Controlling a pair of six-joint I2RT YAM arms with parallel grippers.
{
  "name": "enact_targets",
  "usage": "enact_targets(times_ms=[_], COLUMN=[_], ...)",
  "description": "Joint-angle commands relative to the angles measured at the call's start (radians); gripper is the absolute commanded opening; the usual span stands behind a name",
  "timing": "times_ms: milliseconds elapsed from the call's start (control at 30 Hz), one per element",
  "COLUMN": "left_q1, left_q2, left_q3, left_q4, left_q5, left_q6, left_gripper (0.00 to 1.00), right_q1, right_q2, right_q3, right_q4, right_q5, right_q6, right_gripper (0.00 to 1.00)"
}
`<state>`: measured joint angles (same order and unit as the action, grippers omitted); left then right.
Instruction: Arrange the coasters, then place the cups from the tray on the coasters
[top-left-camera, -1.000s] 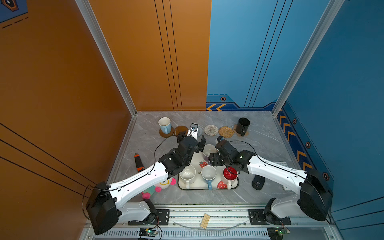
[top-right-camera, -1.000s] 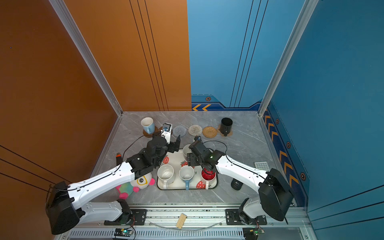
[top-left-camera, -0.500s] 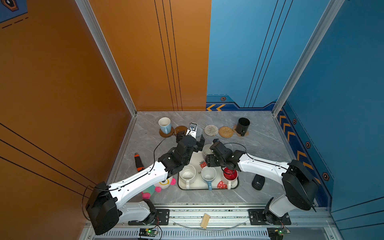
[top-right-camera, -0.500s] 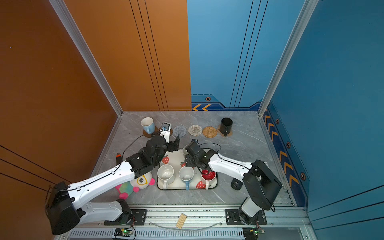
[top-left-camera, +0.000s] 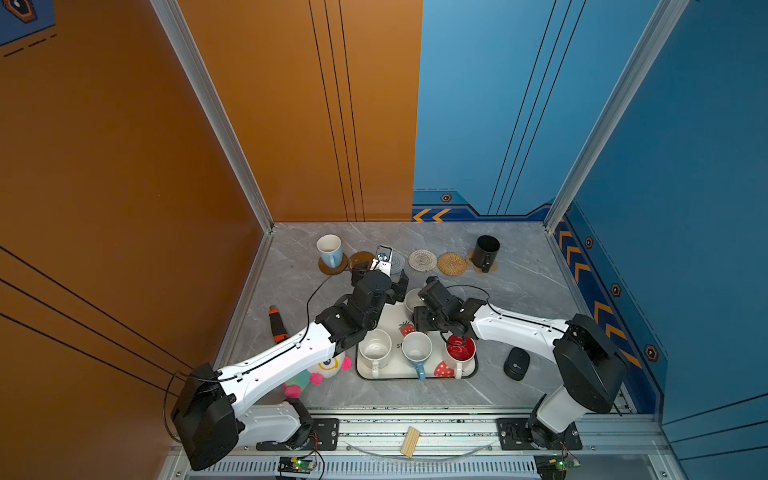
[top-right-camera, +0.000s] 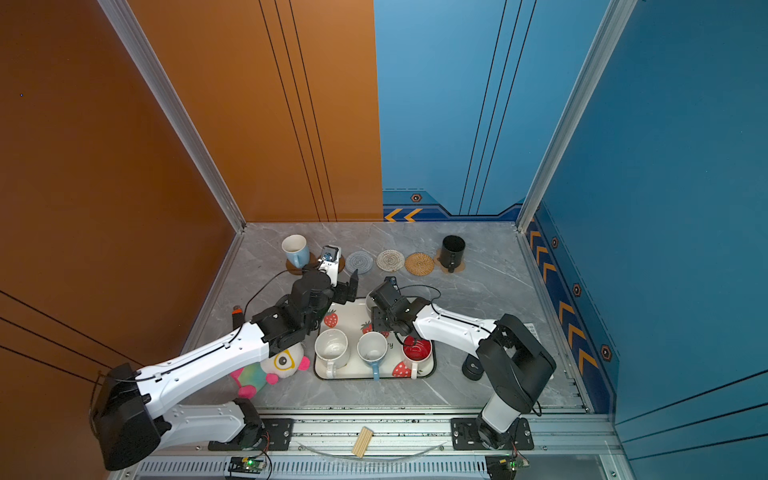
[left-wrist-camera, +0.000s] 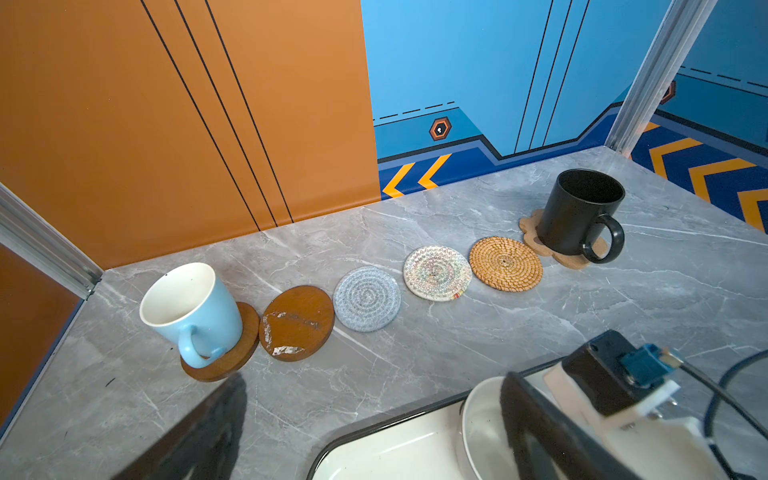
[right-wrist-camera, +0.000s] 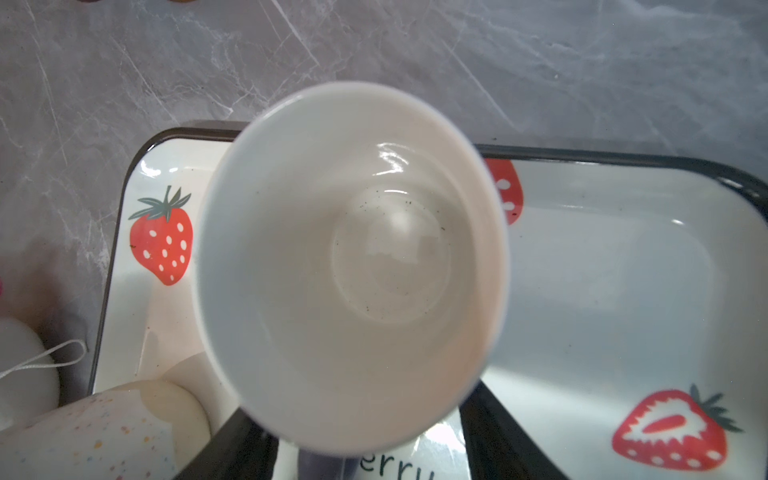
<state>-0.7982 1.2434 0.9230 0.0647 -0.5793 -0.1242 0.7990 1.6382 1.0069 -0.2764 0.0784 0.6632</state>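
Heads up on your right gripper: it's parked right above the lavender mug, with the wrist camera staring straight down into it. The two black fingers sit either side of the mug's purple handle, one on each flank, and there's open space beside it. In the wrist view they look hard up against the lip. They're still closing, though, just straddling the handle and not squeezing it yet.

The mug stands upright at the far end of the tray. It's behind the row of three: the speckled mug, the light blue mug and the red-lined mug. Inside it's glossy white, with a few dark specks on the bottom and a thin purple edge showing at the lip.

Your left gripper hangs over the table just off the tray's far left corner, fingers spread wide with nothing in them.
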Motion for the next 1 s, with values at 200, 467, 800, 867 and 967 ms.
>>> enact_targets(times_ms=[200,467,800,867,967], left_q1=[0.014,0.020,0.024,0.024,0.024], left_q2=[-0.011,-0.020,-0.015,-0.012,-0.008], left_q3=[-0.016,-0.021,-0.021,-0.018,-0.014], left_q4=[0.017,0.015,0.017,0.016,0.018], left_q5=[0.009,0.009,0.015,0.019,0.024], left_q6=[-0.015,-0.019,-0.018,-0.019,-0.020], left_gripper=[0.96,0.96,0.96,0.96,0.96], right_q1=[-0.038,-0.056,-0.072,-0.072,-0.070], right_q2=[0.025,0.014,-0.014,-0.010,0.001], right_q3=[0.010,0.006,0.001,0.002,0.010], right_q4=[-0.007,-0.019,-0.044,-0.043,-0.043], right_q5=[-0.012,-0.015,-0.002,-0.010,-0.020], right_q6=[-0.004,-0.022,-0.043,-0.045,-0.049], right_gripper=[0.56,0.54,0.53,0.52,0.48])
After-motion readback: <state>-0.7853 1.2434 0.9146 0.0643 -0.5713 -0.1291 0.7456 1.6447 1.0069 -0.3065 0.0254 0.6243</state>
